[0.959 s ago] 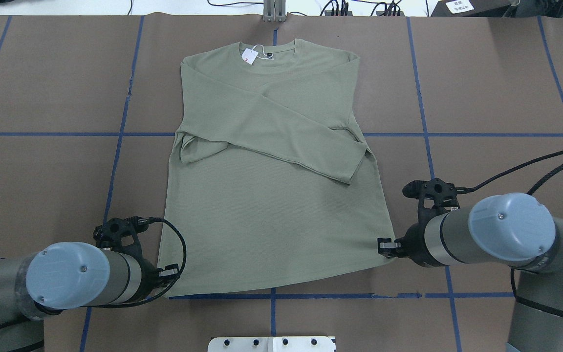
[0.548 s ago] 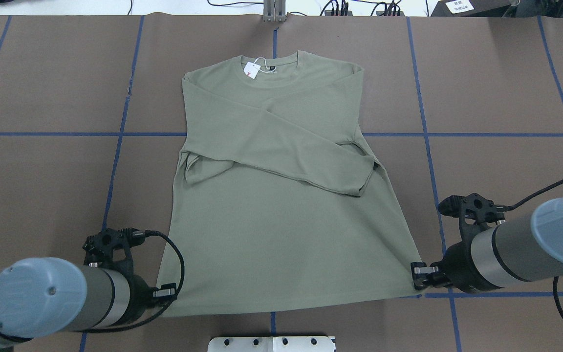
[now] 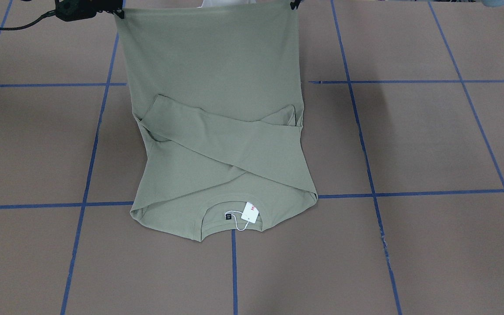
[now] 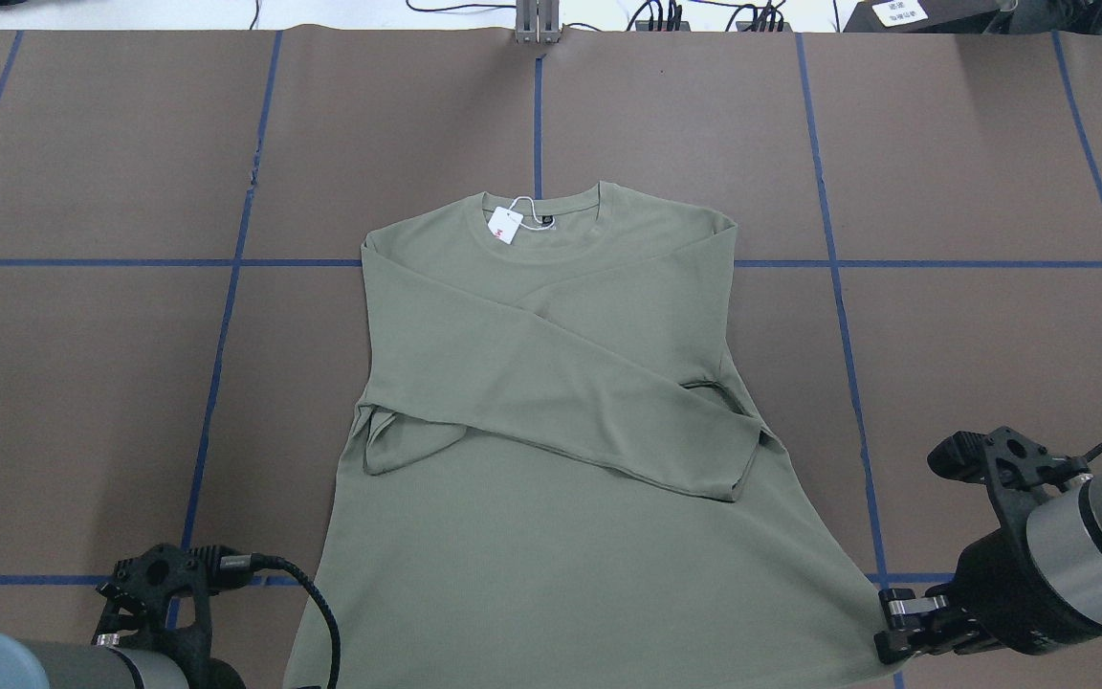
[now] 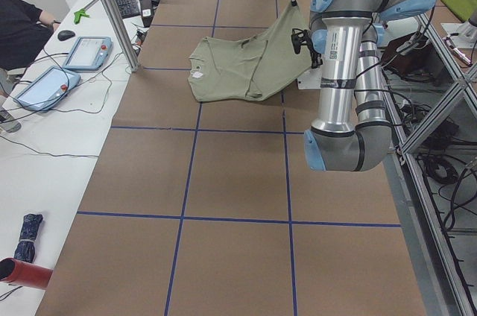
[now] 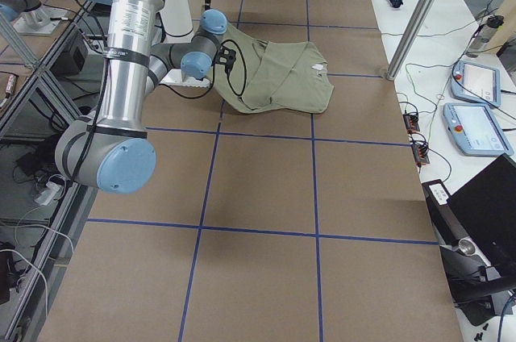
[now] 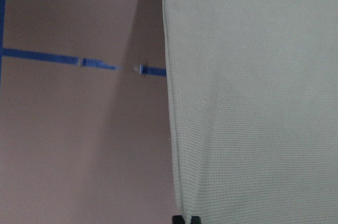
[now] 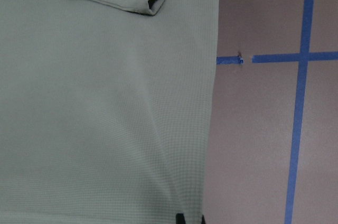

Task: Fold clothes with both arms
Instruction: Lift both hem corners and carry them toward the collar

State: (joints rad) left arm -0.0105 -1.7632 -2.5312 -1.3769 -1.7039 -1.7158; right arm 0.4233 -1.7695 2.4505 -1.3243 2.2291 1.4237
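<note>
Shirt (image 4: 551,402) has slid robotward, its hem corners clamped in left end effector (image 7: 185,218) and right end effector (image 4: 888,624).

- Soft, even light falls from above on my worktop (image 4: 82,383); the overhead view is crisp.
- Front-facing view: broad, faint shadows lie near the worktop's side edges.
- My left wrist view is blurred, its tape line (image 7: 100,64) smeared; a soft shadow runs along the shirt (image 7: 253,102) edge.

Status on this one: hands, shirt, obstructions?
Left hand, right hand each shut on a hem corner. Shirt sleeves crossed, hem raised, collar end on table. No obstruction seen.
</note>
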